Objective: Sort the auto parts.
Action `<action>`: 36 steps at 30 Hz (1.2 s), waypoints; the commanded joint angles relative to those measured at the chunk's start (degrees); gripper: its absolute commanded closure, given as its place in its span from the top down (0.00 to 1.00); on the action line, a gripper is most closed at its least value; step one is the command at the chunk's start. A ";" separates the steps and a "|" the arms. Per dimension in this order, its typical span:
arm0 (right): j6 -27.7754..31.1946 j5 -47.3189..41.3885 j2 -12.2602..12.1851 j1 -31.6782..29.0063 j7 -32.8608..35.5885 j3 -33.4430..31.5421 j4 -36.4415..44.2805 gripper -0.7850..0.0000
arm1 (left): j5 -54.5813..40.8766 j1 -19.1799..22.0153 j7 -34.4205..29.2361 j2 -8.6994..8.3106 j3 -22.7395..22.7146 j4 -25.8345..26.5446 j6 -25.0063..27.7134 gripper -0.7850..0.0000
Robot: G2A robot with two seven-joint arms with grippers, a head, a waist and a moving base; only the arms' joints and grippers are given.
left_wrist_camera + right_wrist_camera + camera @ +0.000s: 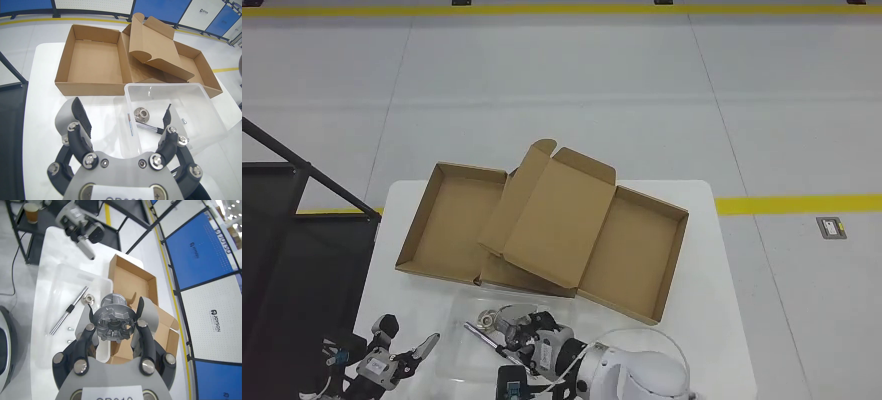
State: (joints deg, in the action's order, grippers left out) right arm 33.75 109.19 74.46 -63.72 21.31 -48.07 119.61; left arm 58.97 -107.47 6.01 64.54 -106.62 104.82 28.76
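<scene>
Cardboard boxes, a left box [447,225] and a right box [642,255], lie open across the far table, their flaps overlapping between them. Just nearer sits a clear plastic bin [160,84]. The right gripper [115,311] pinches a toothed metal housing [113,321] over the bin. The left gripper [122,106] hangs spread just left of it. Inside the bin lie a steel shaft [147,127], a flanged hub [141,113] and two small bolts [184,121].

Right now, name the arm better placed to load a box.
Right: the right gripper holds the toothed metal housing near the cardboard box. The left gripper is open, empty, beside the clear bin.
</scene>
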 commanded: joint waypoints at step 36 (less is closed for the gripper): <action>-18.51 -28.69 5.52 31.38 16.56 -13.30 -57.45 0.00 | 0.00 0.00 0.00 0.00 0.00 0.00 0.00 1.00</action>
State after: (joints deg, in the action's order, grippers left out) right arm 14.07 81.08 79.96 -32.57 37.29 -61.40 62.69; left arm 58.97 -107.47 6.01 64.54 -106.62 104.82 28.76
